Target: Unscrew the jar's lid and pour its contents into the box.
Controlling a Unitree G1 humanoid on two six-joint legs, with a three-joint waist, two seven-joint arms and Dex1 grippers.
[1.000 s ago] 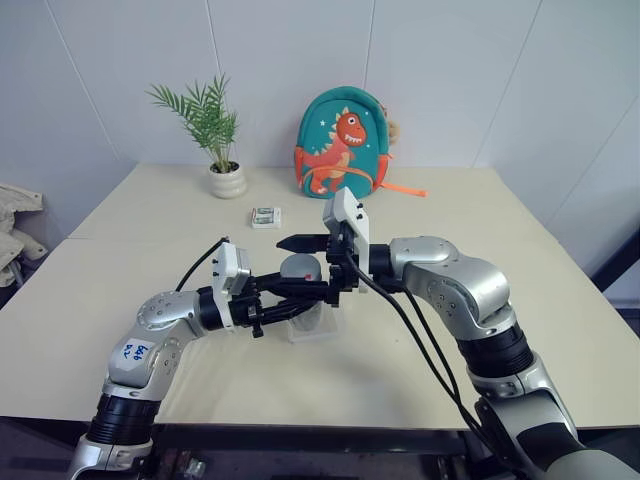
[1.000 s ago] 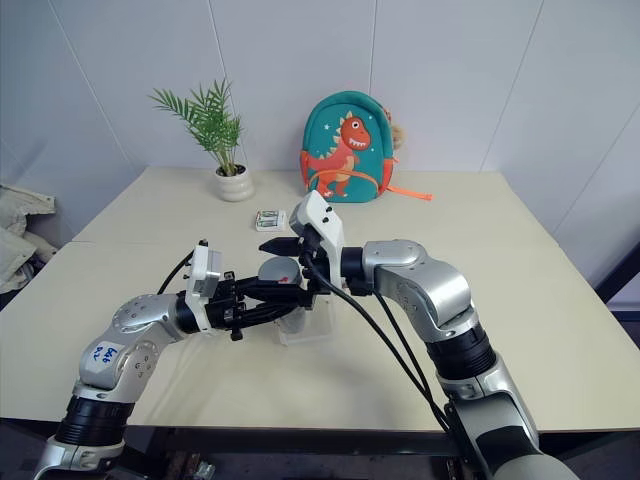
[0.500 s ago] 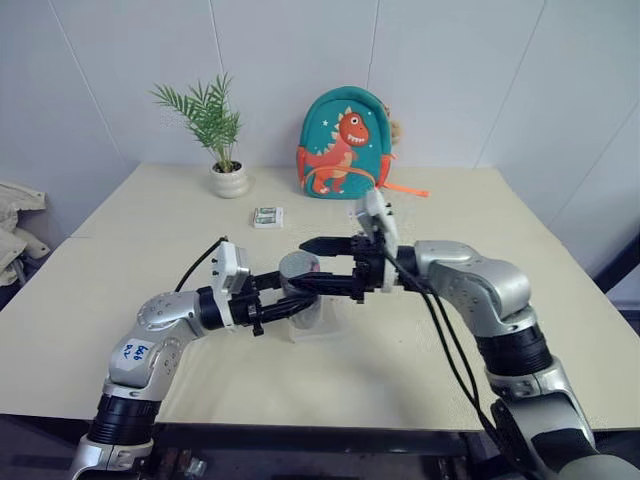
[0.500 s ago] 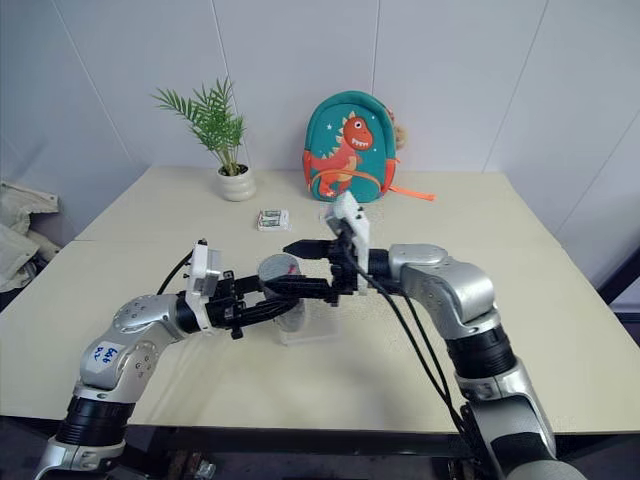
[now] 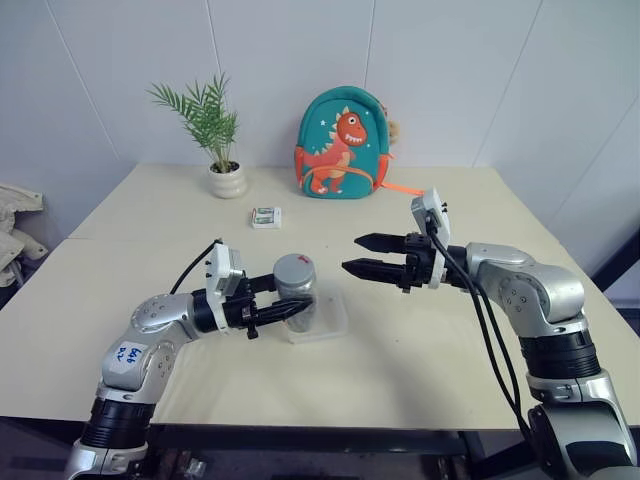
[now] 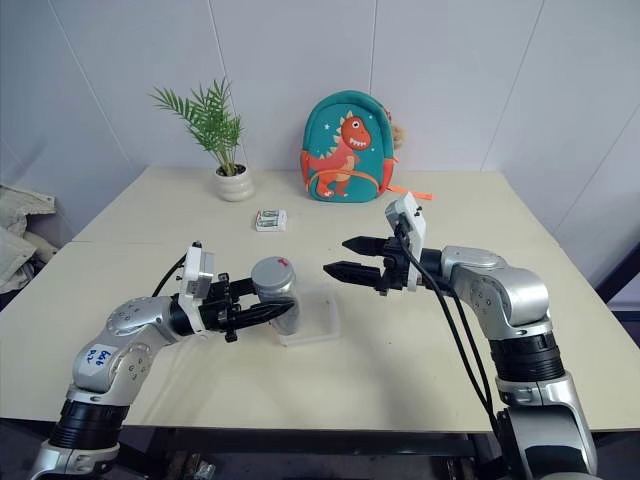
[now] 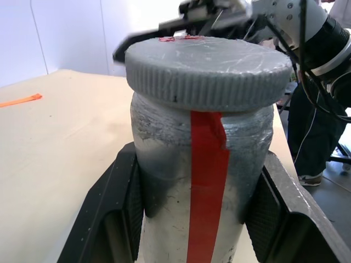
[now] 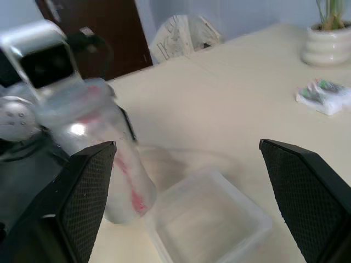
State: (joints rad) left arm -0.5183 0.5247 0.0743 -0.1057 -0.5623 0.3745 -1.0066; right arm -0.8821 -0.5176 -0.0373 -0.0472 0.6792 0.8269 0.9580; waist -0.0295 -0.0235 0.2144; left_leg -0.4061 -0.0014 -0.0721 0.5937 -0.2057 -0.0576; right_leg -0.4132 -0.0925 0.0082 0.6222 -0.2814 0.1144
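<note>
Item: jar [image 5: 296, 293], silvery, red strip, lid [image 7: 208, 63] still seated; clamped upright between the left gripper's [image 5: 292, 311] fingers, above the box [image 5: 327, 322]. Right gripper [image 5: 360, 253] stood wide and empty, beside the lid, apart from it. Advice: square both fingers across the lid's rim before twisting; hold the jar steady

My two head views look forward and down across the table [image 5: 420, 345]. My left wrist view sits close against the jar [image 7: 203, 181]; my right wrist view faces it from farther, sharing jar and box [image 8: 205, 219].
</note>
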